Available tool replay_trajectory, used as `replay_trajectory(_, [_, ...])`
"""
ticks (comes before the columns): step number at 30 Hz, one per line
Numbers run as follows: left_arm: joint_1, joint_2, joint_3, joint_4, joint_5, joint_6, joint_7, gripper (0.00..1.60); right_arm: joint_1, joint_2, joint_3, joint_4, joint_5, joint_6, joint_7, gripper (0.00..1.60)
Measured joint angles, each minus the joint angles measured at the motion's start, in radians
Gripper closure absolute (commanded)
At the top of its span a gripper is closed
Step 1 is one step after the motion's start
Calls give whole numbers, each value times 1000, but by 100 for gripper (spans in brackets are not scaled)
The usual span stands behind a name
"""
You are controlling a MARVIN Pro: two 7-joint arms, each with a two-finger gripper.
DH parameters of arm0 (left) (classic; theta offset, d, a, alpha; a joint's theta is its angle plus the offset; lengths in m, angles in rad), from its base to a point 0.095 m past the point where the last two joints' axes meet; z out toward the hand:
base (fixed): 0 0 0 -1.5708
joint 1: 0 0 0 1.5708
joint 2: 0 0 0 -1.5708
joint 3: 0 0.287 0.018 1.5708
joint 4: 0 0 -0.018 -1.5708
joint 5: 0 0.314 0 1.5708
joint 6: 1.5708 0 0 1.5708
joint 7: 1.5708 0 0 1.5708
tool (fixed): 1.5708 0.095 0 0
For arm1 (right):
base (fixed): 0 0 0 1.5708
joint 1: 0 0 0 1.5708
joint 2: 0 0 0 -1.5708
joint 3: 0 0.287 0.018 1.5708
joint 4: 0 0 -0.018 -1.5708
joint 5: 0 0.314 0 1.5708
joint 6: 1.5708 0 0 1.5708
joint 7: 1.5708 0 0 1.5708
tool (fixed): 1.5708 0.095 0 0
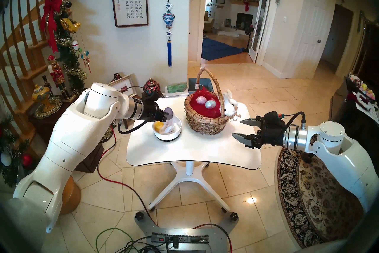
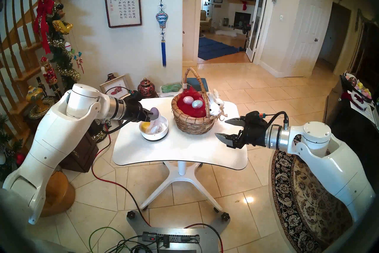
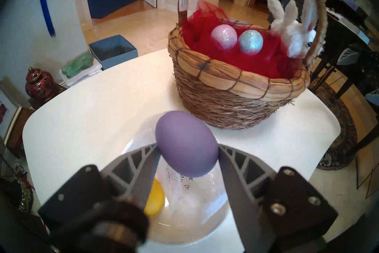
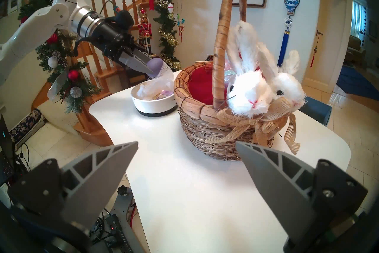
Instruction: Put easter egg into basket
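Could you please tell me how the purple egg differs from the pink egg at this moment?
The purple egg has a plain matte shell; the pink egg is glittery. The purple egg is gripped in the left hand above the white bowl; the pink egg lies on red lining inside the basket. Both share the same egg shape.

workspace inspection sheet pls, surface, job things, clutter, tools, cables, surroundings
surface: white rounded table, mostly bare.
job's things: matte purple egg gripped above low white round bowl; round woven straw basket holds glittery pink egg and glittery blue egg on red lining.
clutter: yellow egg and clear plastic wrap in bowl.
grippers: left tool shut on purple egg; right tool open, empty, beside basket.
cables: red cable, green cable on floor.
surroundings: staircase, patterned rug.
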Motion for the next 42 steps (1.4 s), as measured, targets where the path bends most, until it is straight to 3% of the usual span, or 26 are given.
replay_trajectory(17, [7, 19, 76, 6, 37, -12, -13, 20, 0, 0, 0, 0, 0, 0, 0, 0])
replay_trajectory(25, [6, 12, 75, 18, 45, -12, -14, 36, 0, 0, 0, 0, 0, 0, 0, 0])
replay_trajectory(42, [-9, -16, 78, 46, 33, -9, -34, 38, 0, 0, 0, 0, 0, 0, 0, 0])
